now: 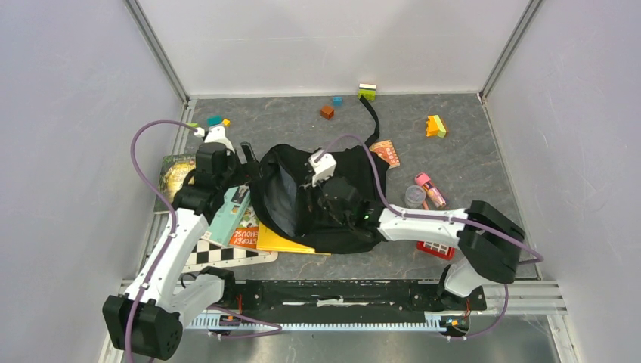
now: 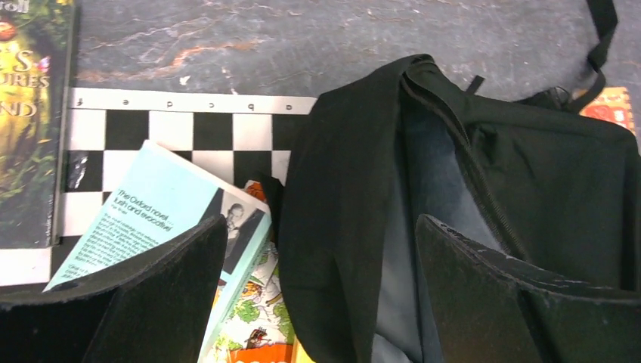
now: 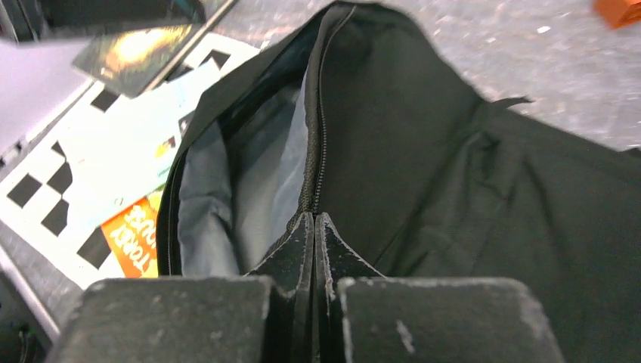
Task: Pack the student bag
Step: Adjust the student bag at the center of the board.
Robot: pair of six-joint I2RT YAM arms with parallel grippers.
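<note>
The student bag [image 1: 332,200] is a large black backpack lying mid-table, its mouth open to the left and its grey lining [image 3: 257,181] showing. My left gripper [image 1: 243,169] is open. In the left wrist view it [image 2: 321,223] straddles the bag's black left flap [image 2: 340,227], one finger over a light-blue book [image 2: 151,204], the other over the lining. My right gripper [image 1: 314,190] is shut, and in the right wrist view it [image 3: 313,219] pinches the bag's zipper edge [image 3: 317,136] at the upper side of the mouth.
A chessboard [image 1: 219,255], a green book [image 1: 175,175] and an orange-yellow book [image 1: 280,242] lie left of the bag. A pink marker [image 1: 431,189], a clear tub [image 1: 414,197], a red item [image 1: 437,248] and an orange card [image 1: 385,153] lie right. Coloured blocks [image 1: 435,126] are scattered behind.
</note>
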